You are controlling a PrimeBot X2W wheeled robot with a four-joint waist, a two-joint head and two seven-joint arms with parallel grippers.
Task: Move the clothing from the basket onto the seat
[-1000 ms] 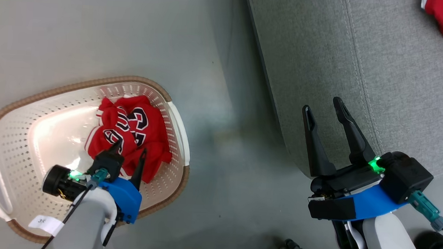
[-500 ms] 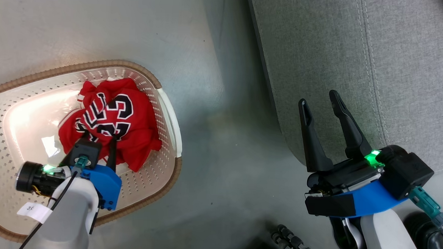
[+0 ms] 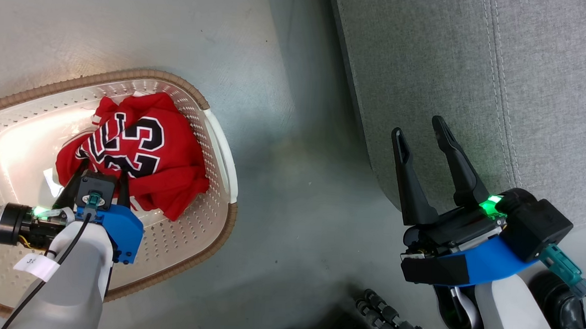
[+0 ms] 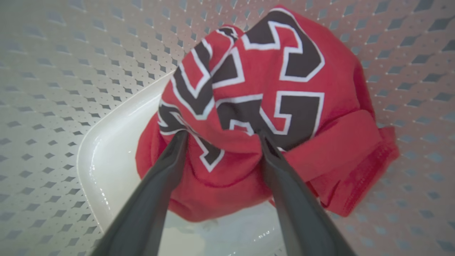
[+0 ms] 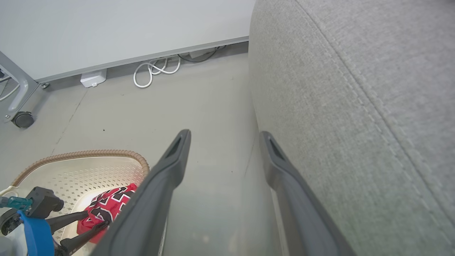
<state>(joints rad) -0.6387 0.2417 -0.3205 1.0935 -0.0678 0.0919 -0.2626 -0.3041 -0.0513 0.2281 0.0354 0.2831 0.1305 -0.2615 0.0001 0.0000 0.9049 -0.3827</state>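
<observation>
Left pincer [image 4: 222, 137] wide, fingers straddling a raised fold of the red jersey [image 3: 138, 146], nothing gripped yet. The jersey lies bunched in the basket [image 3: 179, 239] on the floor [image 3: 292, 184]. I'd press down so both fingers bracket the fold, close fully, then lift clear of the rim. Right pincer [image 3: 419, 131] wide, empty, at the seat [image 3: 478, 69] edge. Vs a second ago: head camera shifted; left pincer further onto the jersey.
</observation>
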